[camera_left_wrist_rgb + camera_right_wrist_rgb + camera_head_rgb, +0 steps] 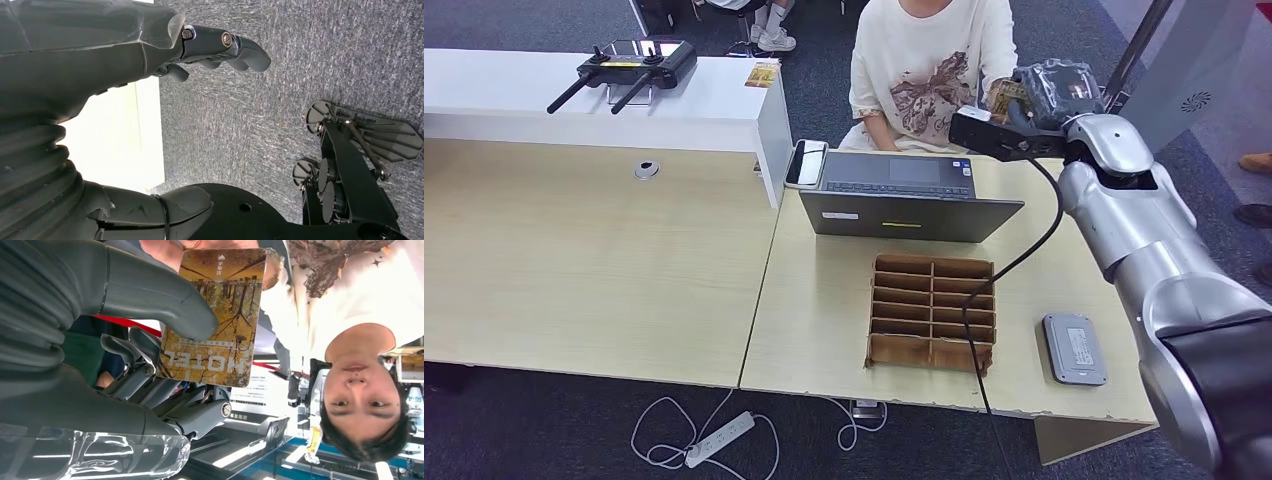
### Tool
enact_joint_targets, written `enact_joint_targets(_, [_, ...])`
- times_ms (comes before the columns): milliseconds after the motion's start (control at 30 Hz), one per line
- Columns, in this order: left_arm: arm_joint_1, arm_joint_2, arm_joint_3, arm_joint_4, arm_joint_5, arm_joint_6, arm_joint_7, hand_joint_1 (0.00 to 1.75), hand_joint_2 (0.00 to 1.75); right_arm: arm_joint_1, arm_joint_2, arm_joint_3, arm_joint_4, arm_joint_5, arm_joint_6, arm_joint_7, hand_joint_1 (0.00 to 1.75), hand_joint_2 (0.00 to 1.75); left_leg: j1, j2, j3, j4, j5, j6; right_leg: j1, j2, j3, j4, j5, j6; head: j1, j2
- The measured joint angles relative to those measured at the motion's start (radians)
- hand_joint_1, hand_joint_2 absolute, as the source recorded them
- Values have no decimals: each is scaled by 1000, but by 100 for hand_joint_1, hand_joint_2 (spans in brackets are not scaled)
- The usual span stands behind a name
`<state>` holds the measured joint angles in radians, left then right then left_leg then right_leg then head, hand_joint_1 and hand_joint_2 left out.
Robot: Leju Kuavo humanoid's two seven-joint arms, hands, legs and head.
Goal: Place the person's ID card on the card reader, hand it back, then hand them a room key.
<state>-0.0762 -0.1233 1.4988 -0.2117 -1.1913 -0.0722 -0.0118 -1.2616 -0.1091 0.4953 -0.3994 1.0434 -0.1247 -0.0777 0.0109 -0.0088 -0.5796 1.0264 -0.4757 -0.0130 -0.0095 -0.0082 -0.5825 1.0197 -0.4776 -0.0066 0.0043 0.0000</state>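
Observation:
My right hand (1049,100) is stretched out over the back of the desk toward a seated person (929,70) in a cream printed shirt. It pinches a golden-brown room key card (215,315) marked HOTEL between the thumb (150,295) and the darker fingers behind it. The person's fingers (170,246) are at the card's far edge. From the head view the key card (1007,97) is a small yellow patch by that hand. A grey card reader (1074,348) lies flat at the desk's near right. My left hand (100,60) hangs over grey carpet, holding nothing, fingers apart from the thumb.
An open grey laptop (904,190) stands between me and the person, with a phone (806,163) to its left. A brown slotted card box (932,312) sits mid-desk. A white counter (674,110) at the back left carries a black controller (634,65). A power strip (719,438) lies on the floor.

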Motion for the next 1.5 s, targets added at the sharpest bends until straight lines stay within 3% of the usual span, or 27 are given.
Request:
enact_joint_targets(333, [0, 0, 0, 0, -1, -1, -7, 0, 175, -2, 0, 4, 8, 16, 19, 20, 175, 175, 0, 0, 0, 0, 0, 0, 0, 0, 0, 0, 0, 0, 0, 0])
enact_joint_targets(367, [0, 0, 0, 0, -1, -1, -7, 0, 175, -3, 0, 4, 8, 18, 21, 22, 164, 175, 0, 0, 0, 0, 0, 0, 0, 0, 0, 0, 0, 0, 0, 0])
enact_joint_targets(400, [0, 0, 0, 0, 0, -1, -7, 0, 175, -3, 0, 4, 9, 20, 24, 24, 134, 175, 0, 0, 0, 0, 0, 0, 0, 0, 0, 0, 0, 0, 0, 0])
enact_joint_targets(467, [0, 0, 0, 0, 2, -1, -7, 0, 175, -5, 0, 6, 11, 26, 29, 28, 47, 175, 0, 0, 0, 0, 0, 0, 0, 0, 0, 0, 0, 0, 0, 0])
enact_joint_targets(500, [0, 0, 0, 0, 2, -1, -7, 0, 175, -5, 0, 6, 12, 30, 31, 31, 14, 175, 0, 0, 0, 0, 0, 0, 0, 0, 0, 0, 0, 0, 0, 0])
enact_joint_targets(533, [0, 0, 0, 0, 4, -1, -7, 0, 175, -6, 0, 6, 12, 32, 32, 33, 0, 175, 0, 0, 0, 0, 0, 0, 0, 0, 0, 0, 0, 0, 0, 0])
enact_joint_targets(1067, [1, 0, 16, 0, 19, 2, -9, 0, 175, -10, -16, 10, 17, 17, -3, 53, 0, 175, 0, 0, 0, 0, 0, 0, 0, 0, 0, 0, 0, 0, 0, 0])
enact_joint_targets(1500, [4, -1, 21, 0, 36, 6, -17, 0, 175, -32, -115, -55, -8, -54, -2, -25, 0, 175, 0, 0, 0, 1, 0, 0, 0, 0, 0, -1, 0, 0, 0, 0])
